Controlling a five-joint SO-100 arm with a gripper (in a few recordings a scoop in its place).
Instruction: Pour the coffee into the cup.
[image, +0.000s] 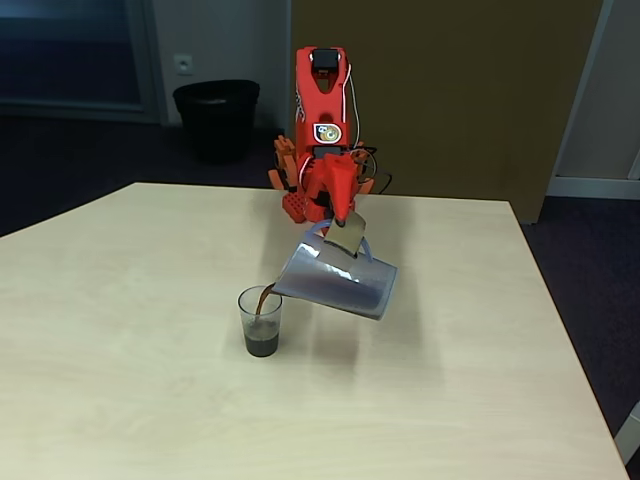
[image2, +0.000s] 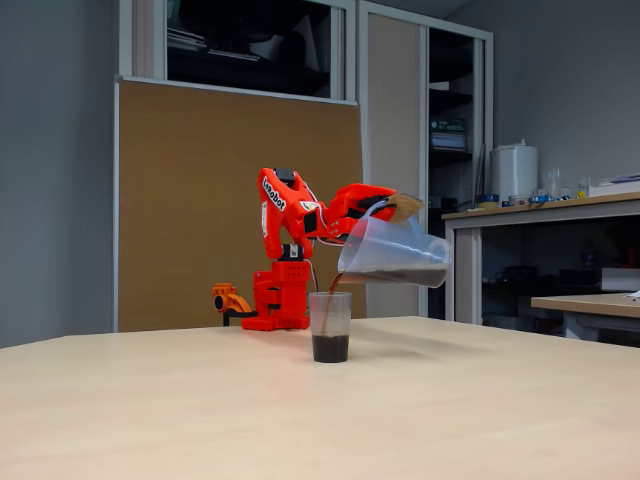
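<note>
A small clear cup (image: 261, 322) (image2: 330, 327) stands upright on the light wooden table (image: 120, 300) (image2: 150, 400), with dark coffee (image: 261, 344) (image2: 330, 347) in its lower part. Above it my red gripper (image: 342, 228) (image2: 385, 207) is shut on the handle of a bluish translucent jug (image: 335, 278) (image2: 393, 251). The jug is tipped sharply, spout down over the cup's rim. A thin brown stream of coffee runs from the spout into the cup. More dark liquid lies along the jug's lower side.
The arm's red base (image: 300, 195) (image2: 280, 300) stands at the far edge of the table. A black bin (image: 216, 118) sits on the floor behind. Open tabletop lies on every side of the cup.
</note>
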